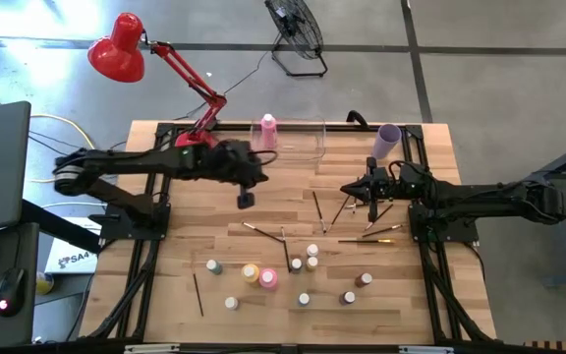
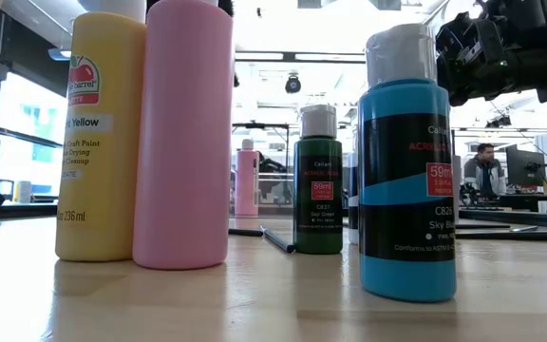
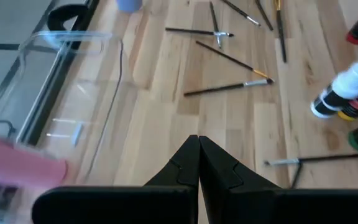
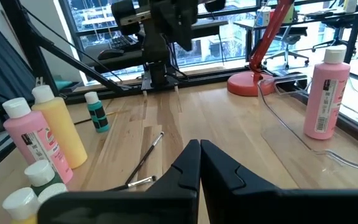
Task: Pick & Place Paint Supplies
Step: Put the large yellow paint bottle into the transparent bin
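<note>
High view shows you the left end effector [image 1: 246, 200] closed and empty above the desk [image 1: 165, 285], just in front of the clear bin [image 1: 298, 147] where one pink bottle [image 1: 268, 132] stands. Your right end effector [image 1: 372, 208] is also shut, holding nothing, over the scattered brushes [image 1: 317, 211] near the lilac cup [image 1: 388, 141]. Small bottles [image 1: 305, 258] and a pink and yellow pair [image 1: 259, 276] remain on the near desk.
</note>
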Tool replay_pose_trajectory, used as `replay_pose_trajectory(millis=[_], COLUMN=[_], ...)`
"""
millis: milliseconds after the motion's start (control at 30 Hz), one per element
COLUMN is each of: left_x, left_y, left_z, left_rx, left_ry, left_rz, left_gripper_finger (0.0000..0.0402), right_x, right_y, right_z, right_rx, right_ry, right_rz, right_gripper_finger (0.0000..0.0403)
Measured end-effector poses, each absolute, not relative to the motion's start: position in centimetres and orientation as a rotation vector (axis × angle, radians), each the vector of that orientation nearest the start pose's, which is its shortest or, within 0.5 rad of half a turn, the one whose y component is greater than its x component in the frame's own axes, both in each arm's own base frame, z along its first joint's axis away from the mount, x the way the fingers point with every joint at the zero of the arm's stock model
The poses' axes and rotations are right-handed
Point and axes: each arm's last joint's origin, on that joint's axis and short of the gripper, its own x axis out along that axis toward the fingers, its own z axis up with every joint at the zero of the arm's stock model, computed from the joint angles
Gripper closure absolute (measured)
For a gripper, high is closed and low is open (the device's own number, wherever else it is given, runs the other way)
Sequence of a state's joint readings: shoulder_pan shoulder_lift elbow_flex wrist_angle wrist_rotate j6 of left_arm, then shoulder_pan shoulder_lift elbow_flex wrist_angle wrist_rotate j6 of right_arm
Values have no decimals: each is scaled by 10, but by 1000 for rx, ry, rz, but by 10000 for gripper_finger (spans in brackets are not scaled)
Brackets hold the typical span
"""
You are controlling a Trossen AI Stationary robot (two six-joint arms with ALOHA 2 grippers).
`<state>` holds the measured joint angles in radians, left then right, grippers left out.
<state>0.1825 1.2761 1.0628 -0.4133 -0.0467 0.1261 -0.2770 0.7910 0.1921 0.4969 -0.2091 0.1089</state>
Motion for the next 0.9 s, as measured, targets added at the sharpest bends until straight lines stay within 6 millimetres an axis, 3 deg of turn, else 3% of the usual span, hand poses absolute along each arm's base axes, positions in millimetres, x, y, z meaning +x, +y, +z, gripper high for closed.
replay_pose_trajectory(millis=[300, 533, 733, 900], left_x=[208, 171, 151, 148], left_y=[37, 13, -5, -13], left_z=[308, 306, 307, 307], left_rx=[95, 156, 175, 179], left_ry=[419, 245, 175, 162], left_rz=[102, 4, -102, -161], left_gripper_finger=[401, 401, 401, 401], right_x=[161, 162, 161, 161], right_y=[-40, -40, -40, -41], right_z=[194, 194, 194, 194], right_rx=[131, 131, 130, 130], right_ry=[87, 86, 86, 86], right_rz=[-74, -74, -103, -106], right_gripper_finger=[401, 401, 401, 401])
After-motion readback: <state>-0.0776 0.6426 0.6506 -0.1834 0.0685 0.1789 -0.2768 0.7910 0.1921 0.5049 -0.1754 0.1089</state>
